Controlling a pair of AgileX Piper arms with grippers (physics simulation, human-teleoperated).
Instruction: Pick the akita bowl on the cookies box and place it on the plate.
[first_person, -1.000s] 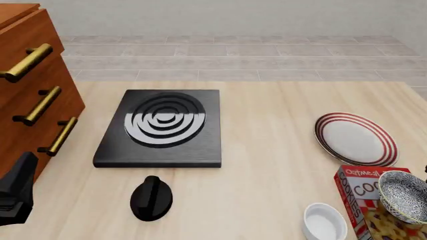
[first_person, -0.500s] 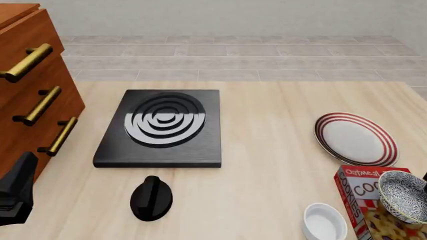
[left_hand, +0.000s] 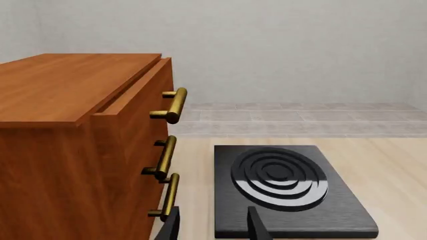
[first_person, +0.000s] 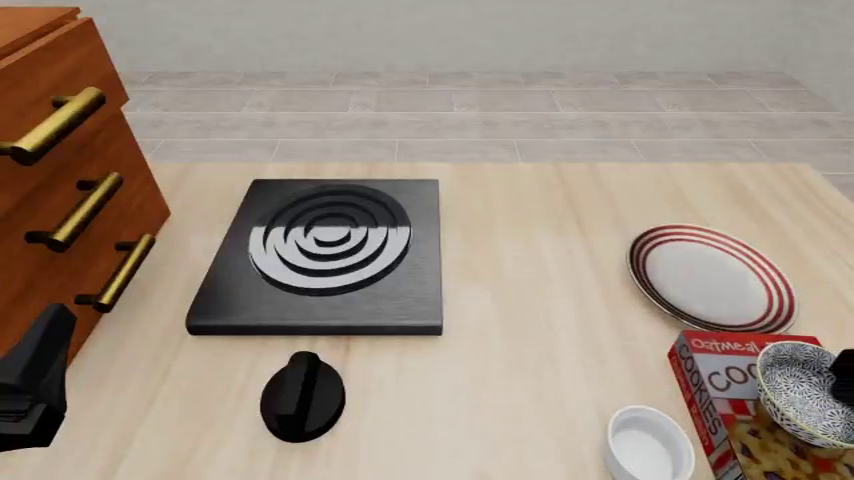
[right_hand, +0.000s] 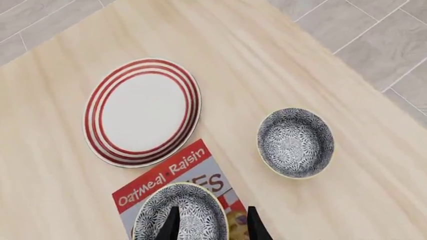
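1. Compared with a second back, the only real change is on the right edge of the front view: a dark bit of the right gripper (right_hand: 209, 224) has slid in next to the bowl. Everything on the table sits where it was.
2. Its jaws are apart, and in the wrist view they look lined up over the 3 o'clock side of the small round black-and-white speckled akita bowl (right_hand: 179, 215). Contact? Can't tell.
3. That bowl sits upright on the red rectangular "Oatmeal Raisin" cookies box (right_hand: 175, 172), nothing clamped on it yet.
4. Handling guess: looks like glazed ceramic, so stiff, slick, chippable, and light enough for one arm. I'd pinch the pale rim wall, one finger inside and one outside.
5. Watch out, a second speckled bowl (right_hand: 295, 142) sits on the bare table at about 2 o'clock from the box. Not ours.
6. The round white red-striped plate (right_hand: 143, 111) lies at 11 o'clock, just beside the box.
7. Left gripper (left_hand: 211, 226) is parked by the wooden drawer cabinet (left_hand: 80, 150), jaws apart, empty.
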